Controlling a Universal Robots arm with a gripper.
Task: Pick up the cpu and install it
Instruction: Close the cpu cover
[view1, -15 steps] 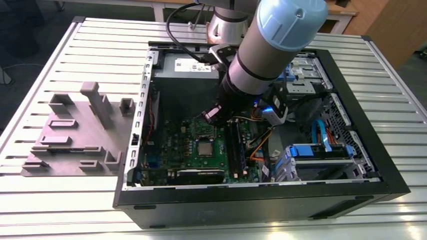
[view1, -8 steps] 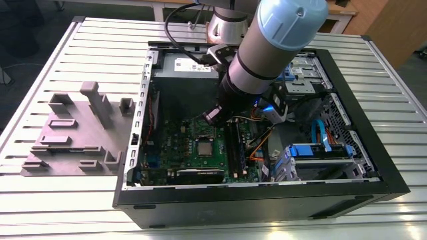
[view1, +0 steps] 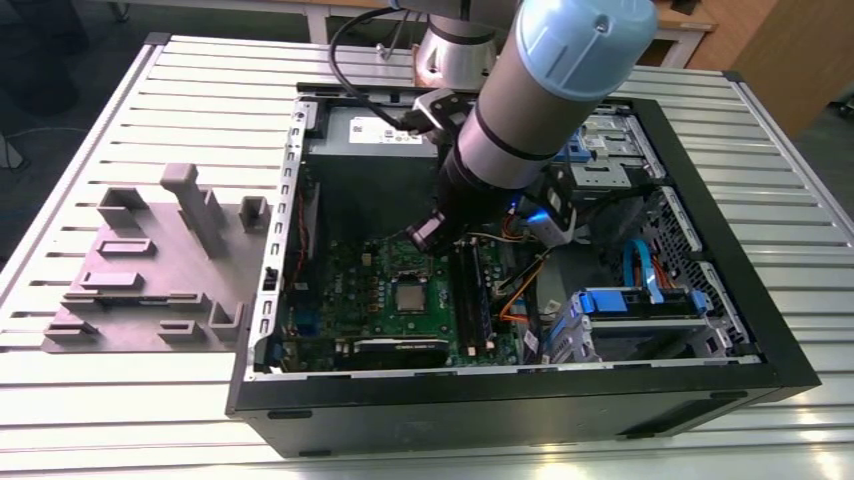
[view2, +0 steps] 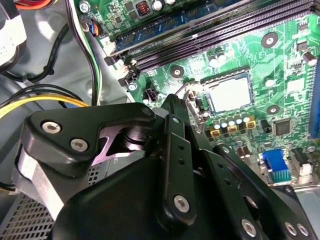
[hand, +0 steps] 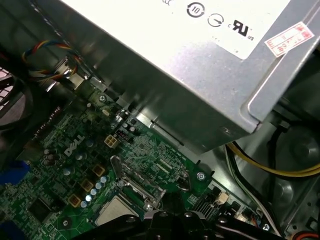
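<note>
From here, the cpu (view2: 229, 93), a small flat square chip with a silvery-grey top, looks already seated in its socket on the green motherboard (view2: 280, 60); I see it too in the exterior view (view1: 407, 297). I judge the placing done, though the hinged metal socket frame (hand: 142, 182) appears to stand raised, so latching seems left. My black gripper (view2: 175, 112) hangs just above the socket; its claw is closed, and I see nothing in it.
</note>
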